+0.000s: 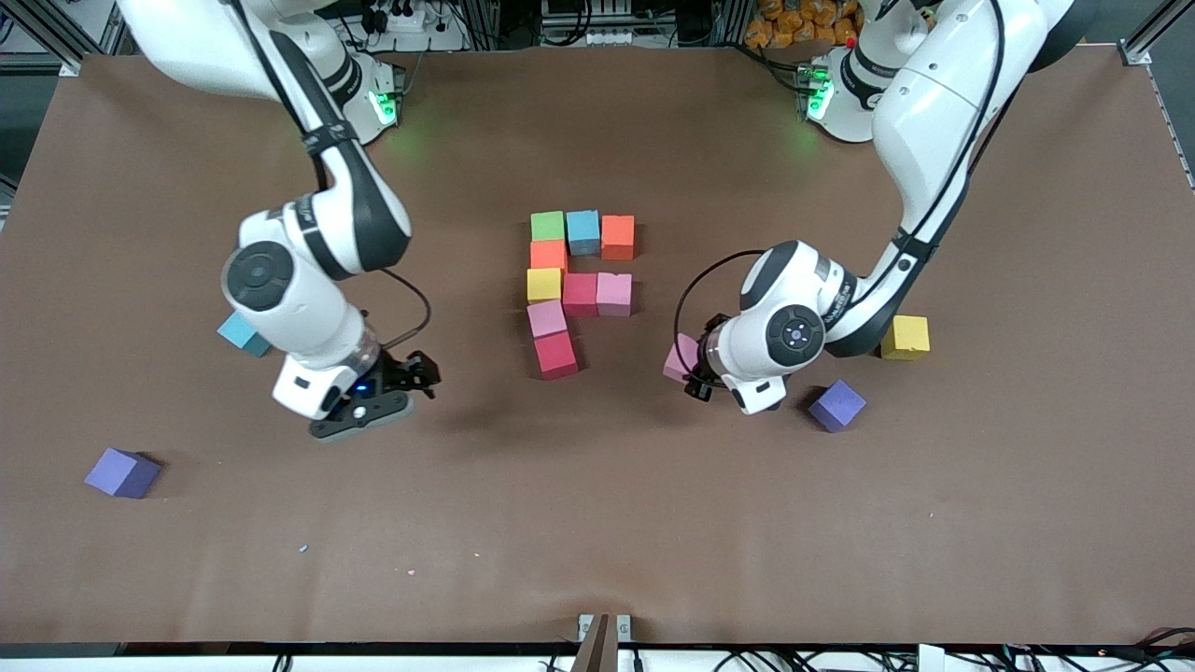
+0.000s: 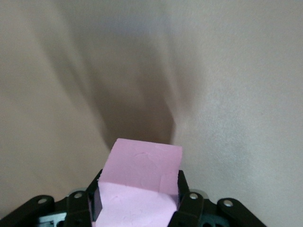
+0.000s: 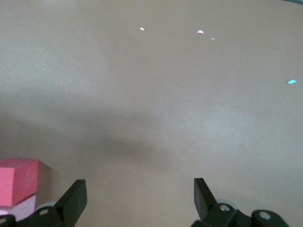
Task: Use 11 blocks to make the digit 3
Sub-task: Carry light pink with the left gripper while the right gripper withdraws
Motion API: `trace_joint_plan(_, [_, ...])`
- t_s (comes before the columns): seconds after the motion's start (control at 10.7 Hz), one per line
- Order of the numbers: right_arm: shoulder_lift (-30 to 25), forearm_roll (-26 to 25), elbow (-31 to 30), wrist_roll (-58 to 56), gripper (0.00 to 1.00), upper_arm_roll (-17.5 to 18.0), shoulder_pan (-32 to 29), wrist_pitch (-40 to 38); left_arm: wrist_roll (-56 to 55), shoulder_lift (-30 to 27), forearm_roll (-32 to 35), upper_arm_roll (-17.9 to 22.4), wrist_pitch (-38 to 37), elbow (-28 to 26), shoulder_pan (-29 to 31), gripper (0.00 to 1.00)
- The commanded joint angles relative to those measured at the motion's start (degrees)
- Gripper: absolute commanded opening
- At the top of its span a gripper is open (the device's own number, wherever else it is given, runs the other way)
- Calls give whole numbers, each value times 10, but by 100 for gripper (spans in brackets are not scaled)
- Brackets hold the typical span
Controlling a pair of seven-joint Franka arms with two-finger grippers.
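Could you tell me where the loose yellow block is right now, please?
In the front view, the yellow block sits on the table toward the left arm's end, beside that arm, slightly farther from the camera than the purple block.

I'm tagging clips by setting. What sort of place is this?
Probably a robotics lab: a brown-covered table inside an aluminium frame, small coloured foam cubes, power strip and cables along the edge.

Left hand [image 1: 693, 373] gripping pink block [image 1: 679, 358] above table, right hand [image 1: 411, 373] open, partial digit 3 [image 1: 577, 285]
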Motion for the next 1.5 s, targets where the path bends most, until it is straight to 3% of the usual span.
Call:
trace_joint_plan(0.0, [-44,7,-13,-18,100,8,-20,-39,-72,15,-15,6,27,14,-36,7])
trace_joint_plan(0.47, [-107,6,-14,-66,100,8,-42,-107,-272,21,-8,13,101,10,-83,7])
trace_joint_plan(0.65, [-133,6,-12,-66,100,8,-48,-129,-295,21,-7,32,117,9,-110,7])
trace_joint_plan(0.94, [-156,6,-11,-66,100,6,-49,-144,-344,25,-8,99,143,10,-191,7])
trace_joint_plan(1.4, [-189,7,12,-73,100,-8,-64,-201,-341,34,-6,102,144,12,-205,8])
